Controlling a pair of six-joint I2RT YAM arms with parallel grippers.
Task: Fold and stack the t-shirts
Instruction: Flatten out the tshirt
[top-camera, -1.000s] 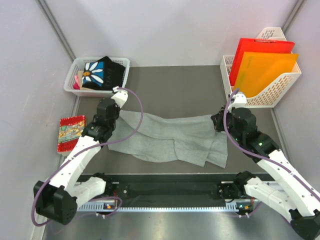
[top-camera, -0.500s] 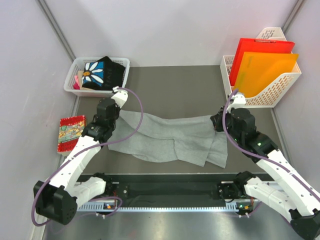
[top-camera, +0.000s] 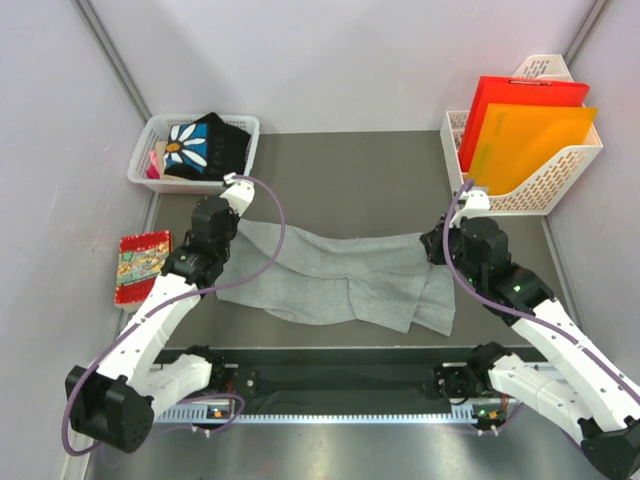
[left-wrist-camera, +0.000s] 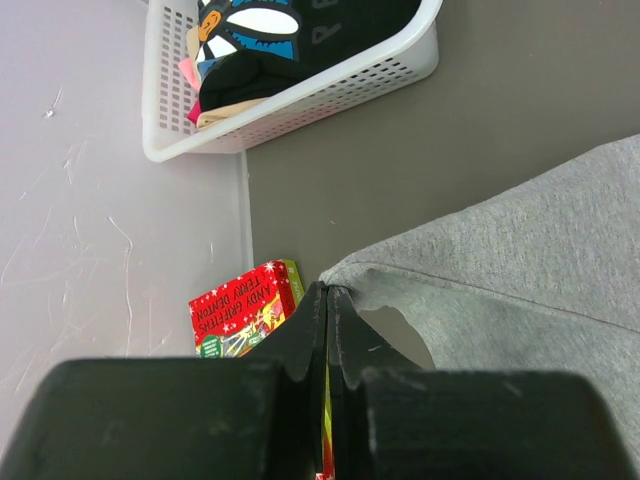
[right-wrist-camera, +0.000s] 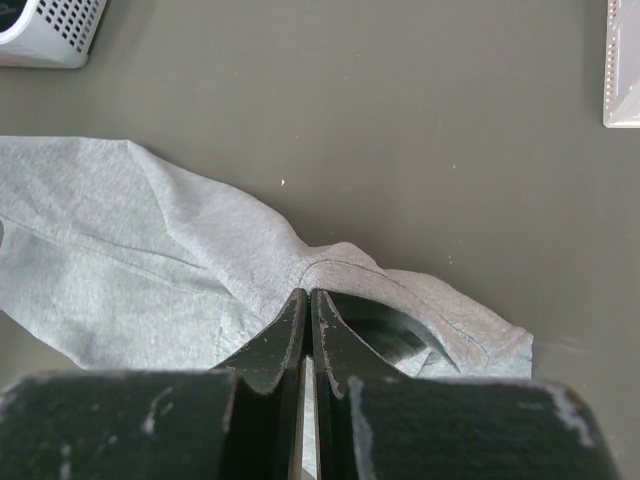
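Observation:
The light heather-grey t-shirt (top-camera: 335, 275) hangs between my grippers, its far edge held up above the dark table. My left gripper (top-camera: 237, 228) is shut on the shirt's far left corner (left-wrist-camera: 345, 272), fingertips pinching the hem (left-wrist-camera: 328, 290). My right gripper (top-camera: 432, 243) is shut on the shirt's far right edge (right-wrist-camera: 330, 268), fingertips meeting at a seam (right-wrist-camera: 308, 294). The black t-shirt with the white daisy print (top-camera: 205, 145) sits bundled in the white basket (top-camera: 240, 125) at the back left; it also shows in the left wrist view (left-wrist-camera: 300, 30).
A red patterned flat packet (top-camera: 142, 262) lies at the left table edge, beside my left arm, and shows in the left wrist view (left-wrist-camera: 240, 310). A white file rack (top-camera: 560, 175) with red and orange folders stands at the back right. Grey walls close in left and right.
Nothing has moved.

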